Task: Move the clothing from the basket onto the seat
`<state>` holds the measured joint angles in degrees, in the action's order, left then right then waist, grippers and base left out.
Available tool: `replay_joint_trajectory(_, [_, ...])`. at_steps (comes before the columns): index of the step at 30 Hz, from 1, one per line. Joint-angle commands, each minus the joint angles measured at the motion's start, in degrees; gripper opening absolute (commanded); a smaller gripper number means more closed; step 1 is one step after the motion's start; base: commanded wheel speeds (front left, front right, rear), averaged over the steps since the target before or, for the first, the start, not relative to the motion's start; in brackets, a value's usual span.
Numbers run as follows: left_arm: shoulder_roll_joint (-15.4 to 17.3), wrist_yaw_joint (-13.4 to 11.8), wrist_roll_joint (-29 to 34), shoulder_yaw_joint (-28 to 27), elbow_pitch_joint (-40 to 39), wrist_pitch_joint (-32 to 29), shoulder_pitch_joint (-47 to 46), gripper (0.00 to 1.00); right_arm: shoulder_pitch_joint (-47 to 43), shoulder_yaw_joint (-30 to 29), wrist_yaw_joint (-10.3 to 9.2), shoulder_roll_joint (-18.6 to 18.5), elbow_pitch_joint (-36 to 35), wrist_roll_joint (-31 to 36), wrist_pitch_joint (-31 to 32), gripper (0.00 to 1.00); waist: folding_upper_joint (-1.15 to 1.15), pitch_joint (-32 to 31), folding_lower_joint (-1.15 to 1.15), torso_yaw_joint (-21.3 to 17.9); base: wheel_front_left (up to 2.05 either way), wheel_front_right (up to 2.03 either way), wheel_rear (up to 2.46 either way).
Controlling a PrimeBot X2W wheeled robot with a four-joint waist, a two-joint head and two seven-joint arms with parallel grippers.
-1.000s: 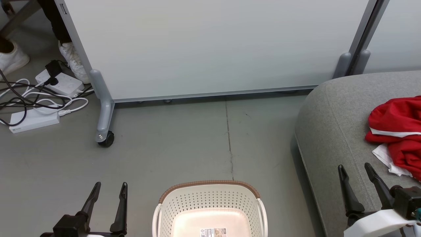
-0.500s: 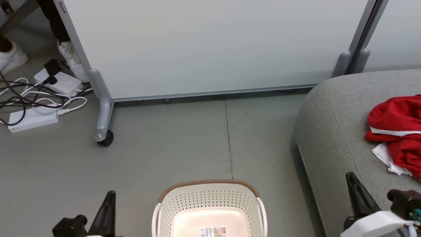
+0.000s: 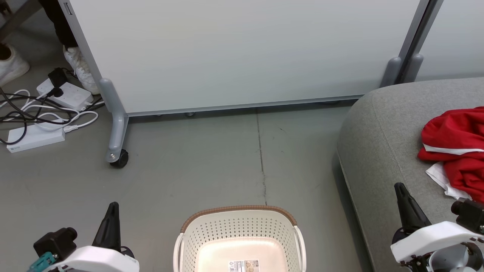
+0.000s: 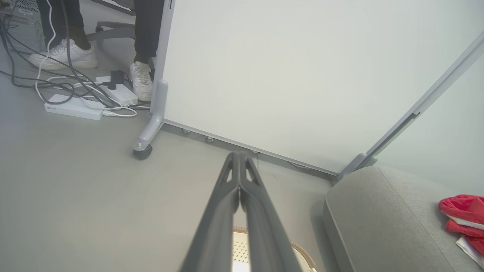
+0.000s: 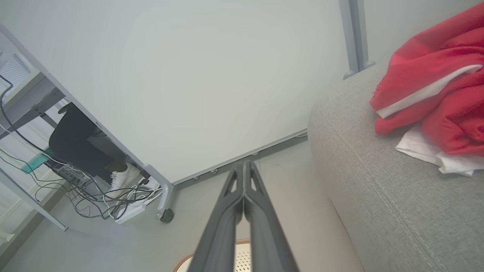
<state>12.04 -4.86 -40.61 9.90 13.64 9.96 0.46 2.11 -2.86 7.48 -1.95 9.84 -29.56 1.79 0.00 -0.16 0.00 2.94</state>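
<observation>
Head view: left gripper (image 3: pixel 112 209) at 7 o'clock and right gripper (image 3: pixel 400 190) at 4 o'clock both point up, fingers pinched together on nothing, flanking the basket (image 3: pixel 238 209) at 6 o'clock; clothing (image 3: pixel 453 139) lies on the seat (image 3: pixel 378 143) at 3 o'clock.

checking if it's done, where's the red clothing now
In the head view the clothing lies at the right edge, heaped on the seat, apart from the basket.

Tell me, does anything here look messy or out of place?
Only small things: the red clothing lies crumpled, not folded, on the seat, and cables tangle around power strips on the floor. The basket stands upright.
</observation>
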Motion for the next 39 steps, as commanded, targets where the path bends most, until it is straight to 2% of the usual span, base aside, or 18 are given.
replay_joint_trajectory(1, [0.42, 0.53, -1.5, -1.1, -0.27, -0.36, -2.22, 0.0, 2.07, -0.04, 0.0, -0.47, -0.1, -1.88, 0.19, 0.0, 0.0, 0.01, 0.0, -0.02, 0.0, 0.0, 0.0])
replay_joint_trajectory(16, [-1.4, 3.22, -12.41, -5.73, 3.25, -3.55, -6.91, 0.0, 7.99, -0.06, 0.02, -0.63, 6.09, -15.53, 1.36, 0.0, 0.0, 0.21, 0.0, -0.45, 0.0, 0.0, 0.0])
replay_joint_trajectory(39, [-3.63, 6.46, -25.11, -11.28, 7.53, -7.46, -12.45, 0.0, 14.98, -0.15, 0.04, -0.81, 13.42, -31.53, 2.82, 0.0, 0.0, 0.5, 0.0, -1.06, 0.0, 0.0, 0.0])
